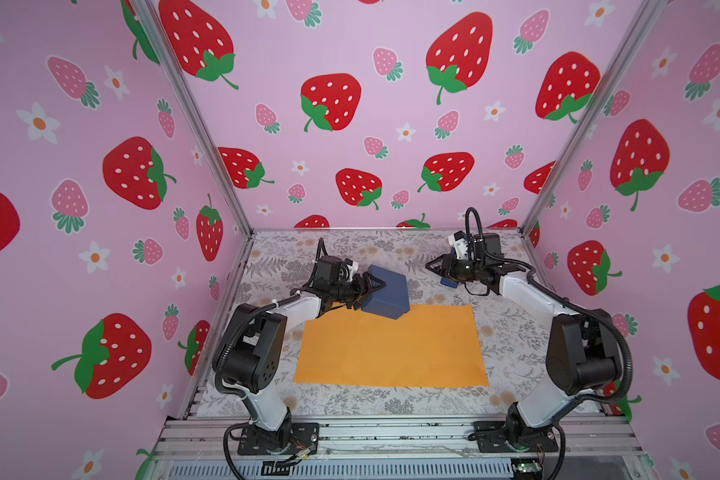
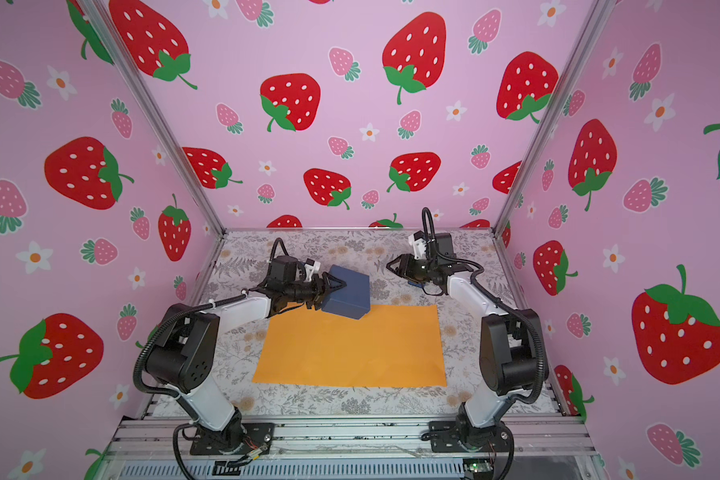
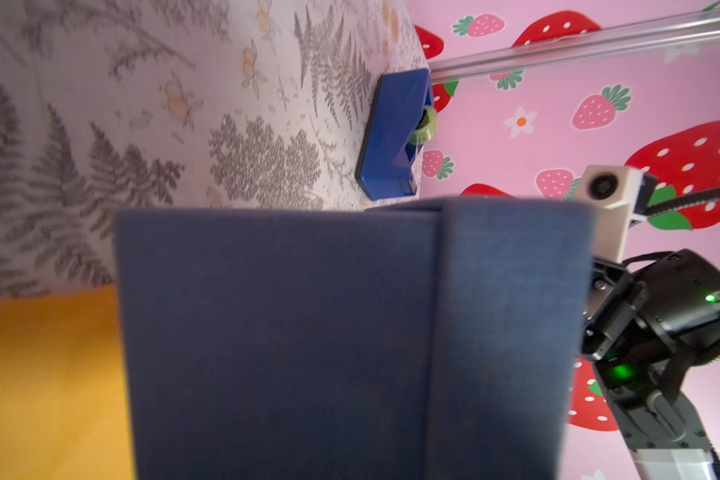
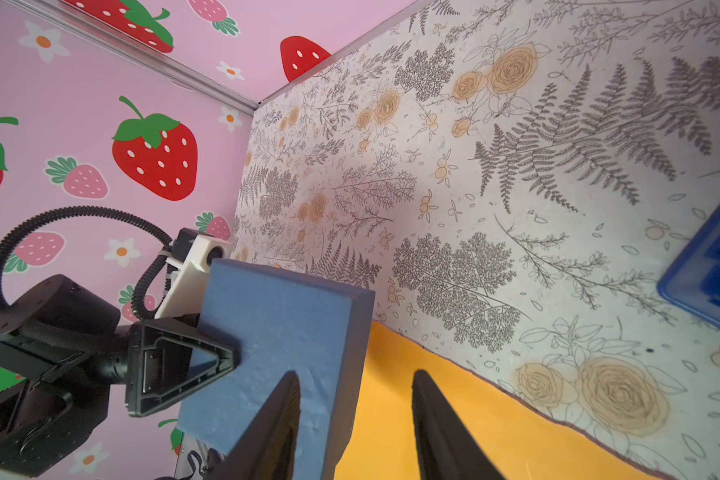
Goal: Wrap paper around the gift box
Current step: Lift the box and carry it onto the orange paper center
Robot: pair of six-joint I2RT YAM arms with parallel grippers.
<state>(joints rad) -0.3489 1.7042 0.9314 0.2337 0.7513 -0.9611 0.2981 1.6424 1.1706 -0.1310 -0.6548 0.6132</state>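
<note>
Top view: gift box betw. left pincer jaws.

Matt slate-blue gift box with a fine cloth-like weave, smooth matt orange paper, slightly shiny hard blue plastic tape dispenser beyond the paper, matt printed table covering around the paper, brushed metal frame rails
</note>
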